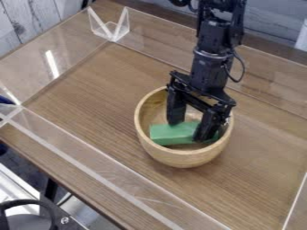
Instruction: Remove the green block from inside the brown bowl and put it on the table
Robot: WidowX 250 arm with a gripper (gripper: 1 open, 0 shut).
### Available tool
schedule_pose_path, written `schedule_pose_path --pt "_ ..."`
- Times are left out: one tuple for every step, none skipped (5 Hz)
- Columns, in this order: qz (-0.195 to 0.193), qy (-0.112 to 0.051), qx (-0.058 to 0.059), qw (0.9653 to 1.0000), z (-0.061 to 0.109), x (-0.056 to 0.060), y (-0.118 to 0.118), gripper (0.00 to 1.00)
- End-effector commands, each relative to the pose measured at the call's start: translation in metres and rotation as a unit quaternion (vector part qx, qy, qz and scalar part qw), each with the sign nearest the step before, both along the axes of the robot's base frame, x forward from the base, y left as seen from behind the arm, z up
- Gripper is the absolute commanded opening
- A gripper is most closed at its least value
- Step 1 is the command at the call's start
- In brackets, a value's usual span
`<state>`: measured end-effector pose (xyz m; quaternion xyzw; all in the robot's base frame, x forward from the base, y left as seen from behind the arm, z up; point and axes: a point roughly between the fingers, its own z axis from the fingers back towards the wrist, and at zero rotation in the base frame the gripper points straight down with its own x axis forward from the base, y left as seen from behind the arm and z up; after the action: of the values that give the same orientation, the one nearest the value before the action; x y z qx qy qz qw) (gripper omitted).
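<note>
The brown bowl (162,151) sits on the table (102,99), right of centre. The green block (171,135) lies flat inside it, its right end hidden behind a finger. My black gripper (195,121) reaches down into the bowl from above, open. Its two fingers stand wide apart, one on each side of the block. I cannot tell whether the fingers (178,106) touch the block.
Low clear acrylic walls (84,157) run along the table's edges. A clear bracket (110,25) stands at the back left corner. The arm (218,31) rises from the bowl toward the top right.
</note>
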<state>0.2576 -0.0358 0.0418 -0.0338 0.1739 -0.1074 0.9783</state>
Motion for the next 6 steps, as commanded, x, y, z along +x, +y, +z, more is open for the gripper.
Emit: schedule_pose_path --pt "-0.007 -0.021 0.008 0.9997 0.003 0.007 -0.005 1.0" --pt "-0.014 -0.024 0.018 0.9994 -0.002 0.009 -0.007 1.0" --pt "-0.013 -0.025 0.013 0.9995 -0.004 0.008 -0.007 1.0" --pt "-0.013 -0.025 0.009 0.9996 -0.005 0.008 -0.006 1.0" --pt "-0.013 -0.026 0.005 0.9996 -0.007 0.007 -0.006 1.0" --pt "-0.022 -0.019 0.004 0.9996 -0.01 0.008 -0.004 1.0"
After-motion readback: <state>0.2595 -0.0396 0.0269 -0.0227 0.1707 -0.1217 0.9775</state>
